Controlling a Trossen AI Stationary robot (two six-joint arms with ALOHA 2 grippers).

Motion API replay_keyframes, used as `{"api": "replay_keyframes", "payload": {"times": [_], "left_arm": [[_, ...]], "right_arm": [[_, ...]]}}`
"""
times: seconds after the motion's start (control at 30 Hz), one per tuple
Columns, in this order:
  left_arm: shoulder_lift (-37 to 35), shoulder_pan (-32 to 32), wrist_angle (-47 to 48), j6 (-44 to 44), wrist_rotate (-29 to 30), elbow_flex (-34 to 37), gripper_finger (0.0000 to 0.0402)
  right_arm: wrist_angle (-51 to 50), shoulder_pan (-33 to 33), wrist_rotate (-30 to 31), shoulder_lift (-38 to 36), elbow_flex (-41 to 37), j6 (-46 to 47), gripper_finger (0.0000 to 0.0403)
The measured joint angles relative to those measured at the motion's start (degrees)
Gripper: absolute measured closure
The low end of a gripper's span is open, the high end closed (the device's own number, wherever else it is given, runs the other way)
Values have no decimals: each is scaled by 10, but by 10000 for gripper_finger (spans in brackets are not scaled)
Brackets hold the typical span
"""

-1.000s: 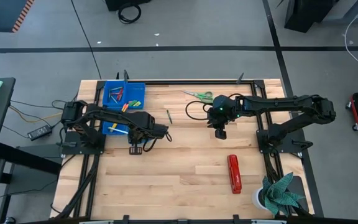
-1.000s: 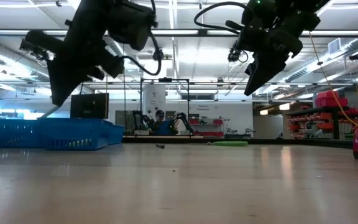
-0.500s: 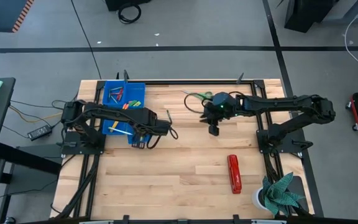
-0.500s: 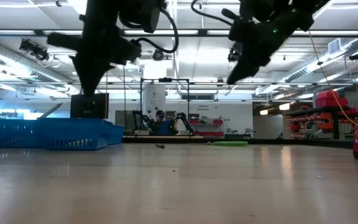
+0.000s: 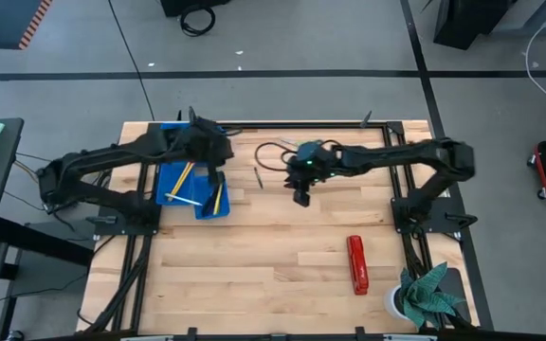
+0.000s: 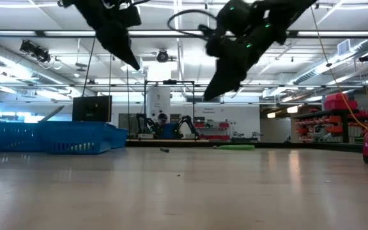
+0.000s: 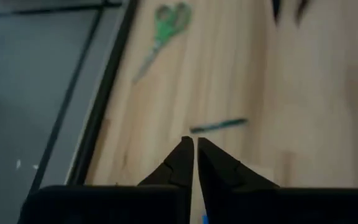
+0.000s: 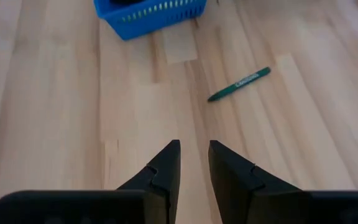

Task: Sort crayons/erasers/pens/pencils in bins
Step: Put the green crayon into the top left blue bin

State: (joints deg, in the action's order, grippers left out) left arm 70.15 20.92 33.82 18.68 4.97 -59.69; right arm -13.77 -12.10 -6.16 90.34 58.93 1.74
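Green crayon (image 5: 257, 176) lies loose on bench (image 5: 282, 256), upper centre of frame, between hands. Left hand (image 5: 218, 177) pinched shut, empty, above bins (image 5: 183, 180). Right hand (image 5: 300, 197) narrowly parted, empty, likely approaching crayon.

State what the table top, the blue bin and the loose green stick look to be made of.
Table top: pale wood, satin finish; plank seams and grain show.
Blue bin: likely moulded plastic; bright uniform colour, slotted wall.
Green stick: possibly a paper-wrapped crayon; matte, with pale print along it.
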Motion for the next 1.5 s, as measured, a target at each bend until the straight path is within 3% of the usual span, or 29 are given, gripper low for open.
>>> {"api": "replay_keyframes", "payload": {"times": [0.13, 0.27, 0.43, 0.7, 0.93, 1.13, 1.33, 1.5], "left_arm": [[-5, 43, -129, 2, -4, 59, 365], [-4, 76, -204, 3, -14, 75, 374], [-30, 89, -244, 7, -100, 76, 387], [-85, 90, -201, 8, -128, 75, 378], [-137, 84, -108, -5, -128, 76, 377], [-155, 68, -98, -18, -128, 75, 387], [-156, 52, -94, -18, -128, 75, 382], [-156, 49, -90, -15, -128, 75, 378]], "right_arm": [[15, 3, 7, 85, 57, 0, 313], [30, 4, 15, 166, 126, -2, 313], [33, 4, 17, 240, 206, -23, 313], [25, 9, 23, 293, 264, 62, 313], [-88, 12, 111, 313, 310, 160, 313], [-218, 6, 122, 367, 383, 178, 313], [-226, 5, 123, 402, 442, 172, 313], [-243, 7, 171, 399, 449, 162, 309]]}}
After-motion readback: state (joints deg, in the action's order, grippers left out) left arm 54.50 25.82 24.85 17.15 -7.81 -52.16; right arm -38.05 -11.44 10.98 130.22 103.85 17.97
